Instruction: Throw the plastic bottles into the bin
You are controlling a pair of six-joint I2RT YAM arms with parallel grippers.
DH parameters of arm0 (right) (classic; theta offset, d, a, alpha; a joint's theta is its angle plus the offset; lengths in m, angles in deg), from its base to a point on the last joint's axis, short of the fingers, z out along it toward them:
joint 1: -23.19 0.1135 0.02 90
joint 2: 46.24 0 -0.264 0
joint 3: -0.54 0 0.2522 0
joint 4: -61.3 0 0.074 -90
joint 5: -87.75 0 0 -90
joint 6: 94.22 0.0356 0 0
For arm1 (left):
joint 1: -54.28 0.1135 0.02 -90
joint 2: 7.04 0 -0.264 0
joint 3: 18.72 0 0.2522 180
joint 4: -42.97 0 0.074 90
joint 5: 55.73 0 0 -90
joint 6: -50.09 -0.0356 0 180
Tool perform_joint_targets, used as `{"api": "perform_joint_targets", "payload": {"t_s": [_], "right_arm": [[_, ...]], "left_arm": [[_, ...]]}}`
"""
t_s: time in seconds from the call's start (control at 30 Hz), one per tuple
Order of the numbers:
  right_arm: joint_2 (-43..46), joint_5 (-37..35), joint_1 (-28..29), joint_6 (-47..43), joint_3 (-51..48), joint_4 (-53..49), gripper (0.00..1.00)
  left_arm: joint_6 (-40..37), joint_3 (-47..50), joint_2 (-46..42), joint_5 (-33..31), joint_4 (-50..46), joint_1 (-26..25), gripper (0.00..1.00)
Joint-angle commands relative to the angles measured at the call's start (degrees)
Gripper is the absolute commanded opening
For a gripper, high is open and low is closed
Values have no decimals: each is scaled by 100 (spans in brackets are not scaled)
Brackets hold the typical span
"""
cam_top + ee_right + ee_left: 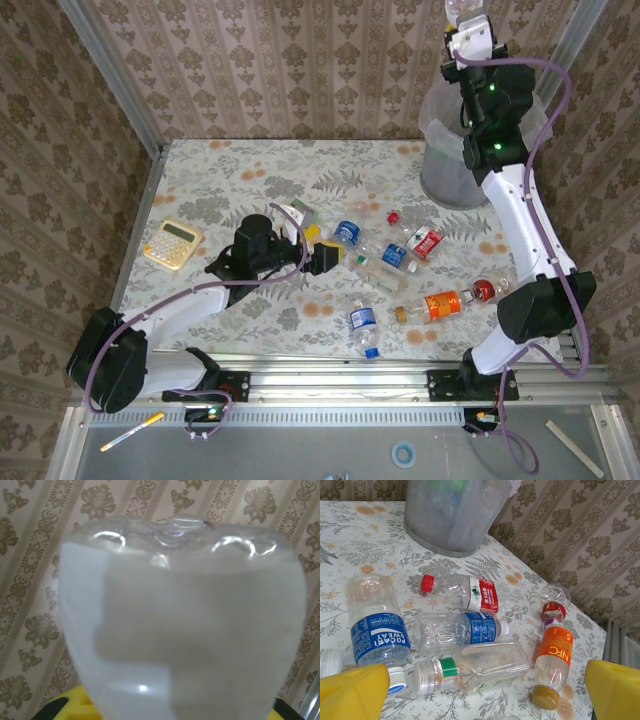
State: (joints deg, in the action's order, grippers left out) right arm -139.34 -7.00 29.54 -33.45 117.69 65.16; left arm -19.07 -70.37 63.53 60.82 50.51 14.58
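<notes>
Top external view has the right gripper [466, 22] raised high at the far right, beside or over the bin [447, 185], its jaws clamped on a clear bottle [463, 8]; from this angle I cannot tell whether the bottle hangs inside the line of the rim. The right wrist view puts that bottle close against the lens, its lobed base pointing away from the fingers [65, 705]. That fits a carry high enough to clear the bin's wall before letting go. The left gripper [325, 247] sits low over the middle of the table with its jaws spread wide and nothing between them. It faces the scattered plastic bottles, probably lined up for the next pick. Just ahead of its yellow fingers [352, 692] lie a bottle with a green band [475, 667] and, to the left, a blue-labelled Pocari Sweat bottle [377, 625]. Farther off are a second blue-labelled bottle [460, 630] and a red-capped bottle [465, 590]. To the right lies an orange NFC bottle [554, 655]. All of them lie on their sides, close together. The bin stands at the far right corner. Through its grey wall the left wrist view shows dim shapes and something green near the top, so it seems to hold some bottles already, though I cannot tell how many. A yellow calculator [172, 243] rests apart at the left.
</notes>
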Motion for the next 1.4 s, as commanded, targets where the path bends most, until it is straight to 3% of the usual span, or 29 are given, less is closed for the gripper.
{"api": "perform_joint_targets", "payload": {"t_s": [0.0,0.33,0.47,0.6,0.67,0.97,1.27,1.37], "right_arm": [[-217,-565,-44,226,553,-480,26],[-1556,-1353,-101,374,3106,-2361,23],[-1731,-1650,-155,475,3334,-2245,47],[-1860,-1858,-213,663,3606,-2364,89],[-1860,-1818,-222,673,3605,-2398,98],[-1364,-1346,-136,1027,3423,-2943,100],[623,1006,167,2440,1228,-3322,100],[1247,1290,326,3053,516,-3738,100]], "left_arm": [[55,5,35,158,173,49,100],[46,26,19,281,131,129,100],[61,69,-29,298,118,155,100],[63,128,-128,271,46,180,100],[60,150,-182,267,-3,191,100],[215,91,-376,76,-533,308,100],[637,-138,-253,-741,-1673,506,100],[707,-179,-139,-784,-1869,547,100]]}}
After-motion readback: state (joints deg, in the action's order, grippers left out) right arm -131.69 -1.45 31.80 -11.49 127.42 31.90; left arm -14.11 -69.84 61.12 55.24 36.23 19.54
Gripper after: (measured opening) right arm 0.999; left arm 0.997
